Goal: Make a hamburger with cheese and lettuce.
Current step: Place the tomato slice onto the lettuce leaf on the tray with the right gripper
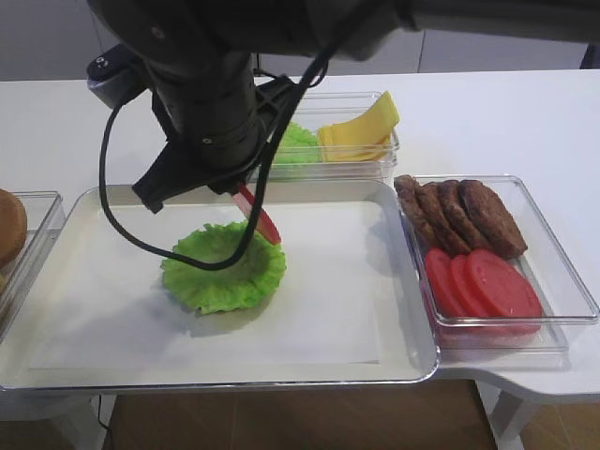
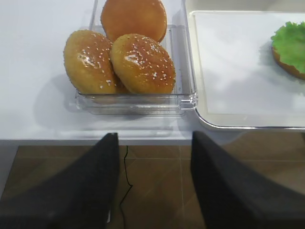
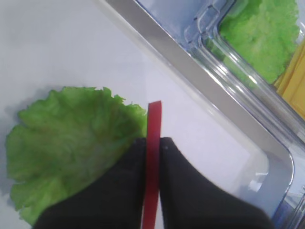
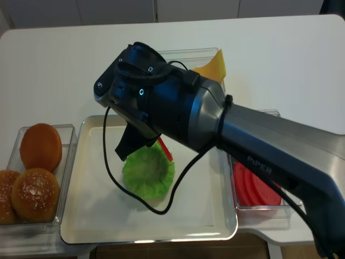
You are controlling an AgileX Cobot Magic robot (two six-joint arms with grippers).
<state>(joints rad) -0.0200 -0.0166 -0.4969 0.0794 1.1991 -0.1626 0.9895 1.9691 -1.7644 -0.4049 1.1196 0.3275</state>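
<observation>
The hamburger is a ruffled light-green lettuce leaf (image 1: 223,267) on the tray (image 1: 347,281). In the left wrist view a brown bun edge shows under the leaf (image 2: 290,43). My right gripper (image 3: 152,140) is shut on a red tomato slice (image 3: 154,119), held edge-on just above the leaf's far right edge (image 3: 66,143). The slice also shows in the high view (image 1: 258,214). Yellow cheese slices (image 1: 361,127) lean in the clear box behind the tray, next to more green leaves (image 1: 295,145). My left gripper (image 2: 152,143) is open and empty, over the floor in front of the table's edge.
A clear box at the right holds brown patties (image 1: 459,216) and red tomato slices (image 1: 483,281). A clear box at the left holds sesame buns (image 2: 128,52). The right arm's black body (image 1: 202,84) hangs over the tray's far side.
</observation>
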